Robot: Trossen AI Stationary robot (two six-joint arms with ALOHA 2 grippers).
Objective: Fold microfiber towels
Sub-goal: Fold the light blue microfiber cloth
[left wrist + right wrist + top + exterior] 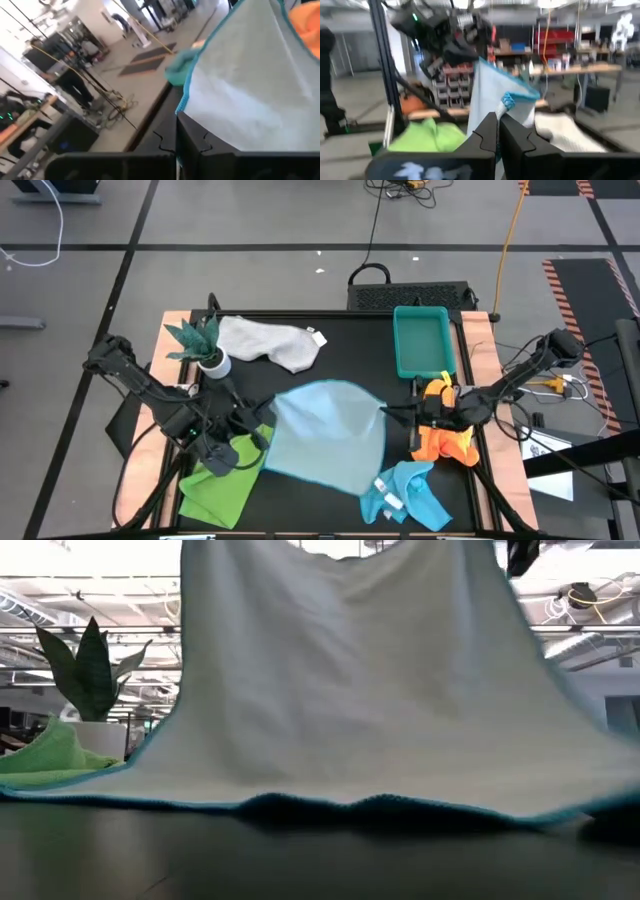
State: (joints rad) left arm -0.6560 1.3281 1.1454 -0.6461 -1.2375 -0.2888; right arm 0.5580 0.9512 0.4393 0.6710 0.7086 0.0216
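The left gripper point(262, 432) is pinching the back-left corner of the pale blue towel point(328, 435), its fingers point(192, 145) closed together on the teal-edged hem. The right gripper point(392, 413) is clamping the opposite corner of the same cloth, and the right wrist view is showing its fingers point(492, 137) pressed tight with a tuft of blue hem sticking out above them. Both arms are reaching inward from the table's sides, elbows bent outward, wrists lowered toward the middle of the dark table point(350, 350), so the pale blue towel is hanging stretched between them at the table's centre.

From above, the lime green towel point(225, 480) is lying crumpled under and beside the left arm at the near-left corner, the orange towel point(445, 438) is bunching under the right arm, and the turquoise towel point(410, 495) is lying near the front edge. The white-grey towel point(270, 342) is resting at the back, beside the plant point(200, 340), and the teal tray point(422, 340) is sitting at the back right.

The low view is adding what the overhead one is hiding: the pale blue towel is hanging like a curtain, its lower edge touching the tabletop, with the lime green towel and the plant behind it to one side. The left wrist view is catching blurred people in the room beyond.
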